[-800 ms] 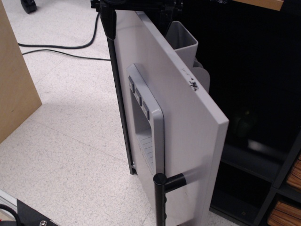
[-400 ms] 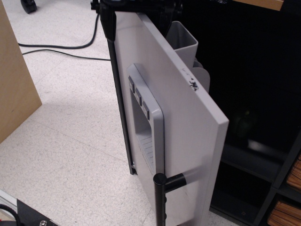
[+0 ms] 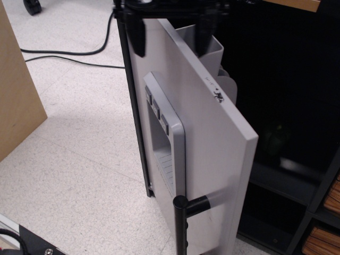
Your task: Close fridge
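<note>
The fridge [image 3: 212, 159] fills the middle of the view, its light-grey door swung wide open so that the door is seen nearly edge-on, with the dark interior and black shelving [image 3: 313, 212] behind it to the right. The door carries a raised grey dispenser panel [image 3: 164, 135] with dark buttons, and a black bar handle [image 3: 181, 223] stands off its lower front corner. At the top of the frame the gripper [image 3: 171, 32] sits over the door's upper edge with its jaws spread apart, one dark finger [image 3: 137, 34] on the outer face side and the other on the inner side near a grey door bin [image 3: 210, 45]; it does not appear to clamp anything. To close the door well, the arm would likely do best to press with the finger on the outer face, pushing the panel round its hinge in a smooth arc toward the cabinet and following the curve, not driving straight, so the finger does not slide off the edge. Contact farther from the hinge should give more leverage. A small dark mark [image 3: 218, 95] sits near the door's top edge, too small to read, and no brand or label is legible anywhere. Black cables [image 3: 64, 56] trail across the speckled floor [image 3: 79, 170], beside a wooden panel [image 3: 16, 90].
</note>
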